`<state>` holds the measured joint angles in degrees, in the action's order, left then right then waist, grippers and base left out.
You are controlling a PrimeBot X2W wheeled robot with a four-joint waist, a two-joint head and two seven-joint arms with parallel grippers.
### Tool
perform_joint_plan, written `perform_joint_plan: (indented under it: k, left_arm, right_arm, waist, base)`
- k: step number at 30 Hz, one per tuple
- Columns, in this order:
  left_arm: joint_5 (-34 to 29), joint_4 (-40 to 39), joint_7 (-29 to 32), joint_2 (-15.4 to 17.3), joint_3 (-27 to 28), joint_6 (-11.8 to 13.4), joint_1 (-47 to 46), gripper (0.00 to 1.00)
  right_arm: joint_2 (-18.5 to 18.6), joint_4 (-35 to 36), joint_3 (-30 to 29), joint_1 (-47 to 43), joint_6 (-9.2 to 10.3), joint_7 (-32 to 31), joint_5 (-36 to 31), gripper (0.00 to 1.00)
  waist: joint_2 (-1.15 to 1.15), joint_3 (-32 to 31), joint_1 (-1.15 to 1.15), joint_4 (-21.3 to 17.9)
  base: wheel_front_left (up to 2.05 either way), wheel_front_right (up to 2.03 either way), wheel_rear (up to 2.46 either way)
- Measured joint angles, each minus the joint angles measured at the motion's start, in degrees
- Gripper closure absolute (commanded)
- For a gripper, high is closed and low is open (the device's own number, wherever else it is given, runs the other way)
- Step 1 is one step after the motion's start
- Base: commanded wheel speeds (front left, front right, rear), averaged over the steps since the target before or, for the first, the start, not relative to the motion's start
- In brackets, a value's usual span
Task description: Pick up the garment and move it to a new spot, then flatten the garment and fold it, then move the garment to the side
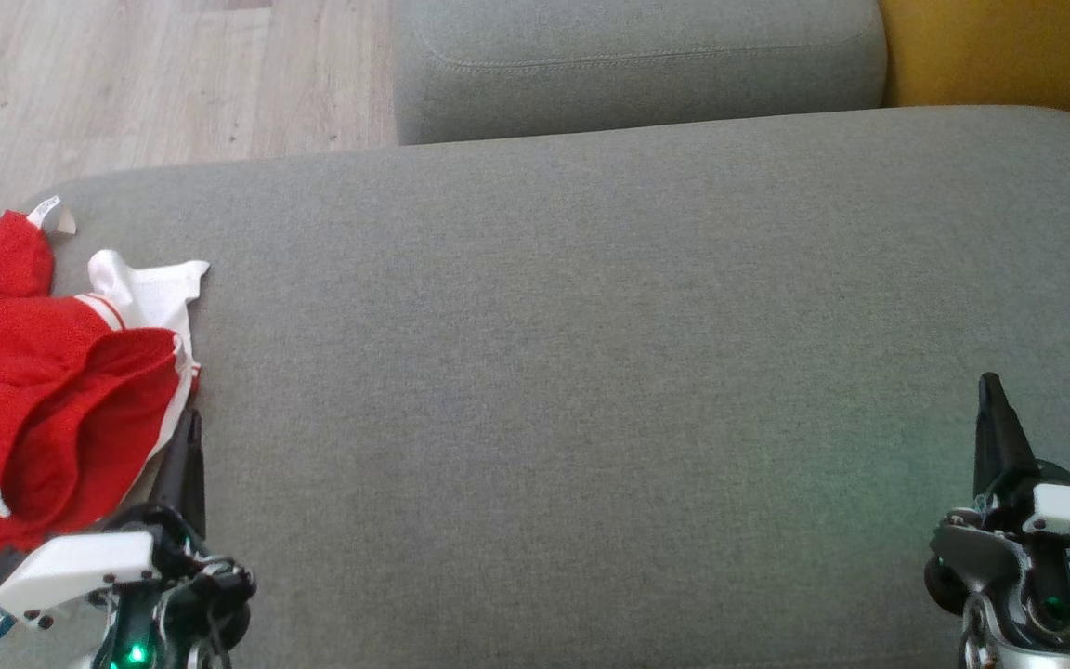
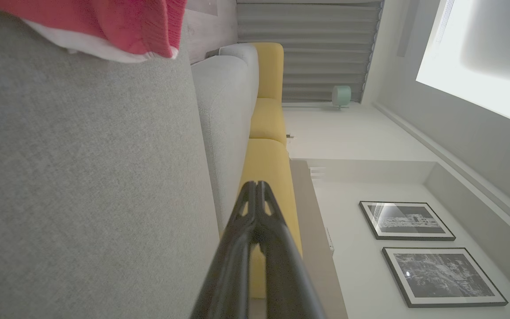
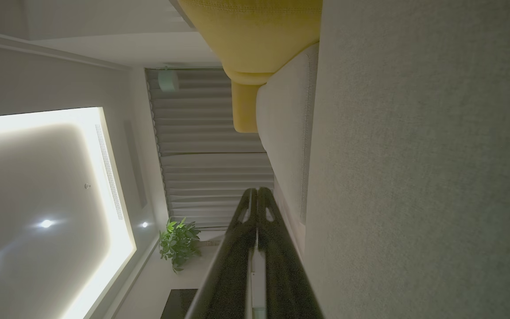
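Observation:
A red and white garment [image 1: 43, 381] lies crumpled at the left end of the grey sofa seat [image 1: 591, 325]; its red knit edge with white trim shows at the top left of the left wrist view [image 2: 117, 26]. My left gripper [image 1: 189, 423] is shut and empty, its tip just right of the garment's lower edge. In the left wrist view its fingers [image 2: 257, 190] press together over the grey cushion. My right gripper [image 1: 990, 386] is shut and empty above the seat's right end, fingers [image 3: 257, 195] together in the right wrist view.
A second grey cushion [image 1: 637, 65] stands behind the seat, with a yellow cushion [image 1: 1009, 46] at the far right. Wooden floor [image 1: 145, 84] lies beyond the seat's far left edge. Wide bare seat stretches between the two grippers.

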<state>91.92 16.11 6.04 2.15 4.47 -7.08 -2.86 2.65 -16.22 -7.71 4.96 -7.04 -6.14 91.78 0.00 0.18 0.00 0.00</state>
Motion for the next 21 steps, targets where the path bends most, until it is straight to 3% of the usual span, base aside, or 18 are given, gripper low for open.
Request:
perform_joint_plan:
  k: [3,4,8,21]
  left_arm:
    - [0.0,0.0,0.0,0.0,0.0,0.0,0.0,1.0]
    - [0.0,0.37,-0.05,-0.03,-0.04,0.02,0.08,0.0]
    - [0.0,3.13,-0.12,-0.6,-0.22,0.21,2.56,0.0]
    - [-0.96,2.16,-2.2,-0.62,-1.05,0.26,2.77,0.0]
  right_arm:
    - [0.0,0.0,0.0,0.0,0.0,0.0,0.0,1.0]
    - [-0.02,-0.43,0.02,0.0,0.0,0.01,-0.02,0.0]
    - [-0.24,-3.19,0.13,-1.75,0.01,0.07,-0.01,0.0]
    - [-0.26,-1.41,2.02,-2.52,0.01,1.6,0.51,0.0]
  waist:
    - [0.0,0.0,0.0,0.0]
    - [0.0,0.0,0.0,0.0]
    - [0.0,0.01,0.0,0.01]
    - [0.0,0.0,0.0,0.04]
  base:
    - [0.0,0.0,0.0]
    - [0.0,0.0,0.0]
    - [0.0,0.0,0.0]
    - [0.0,0.0,0.0]
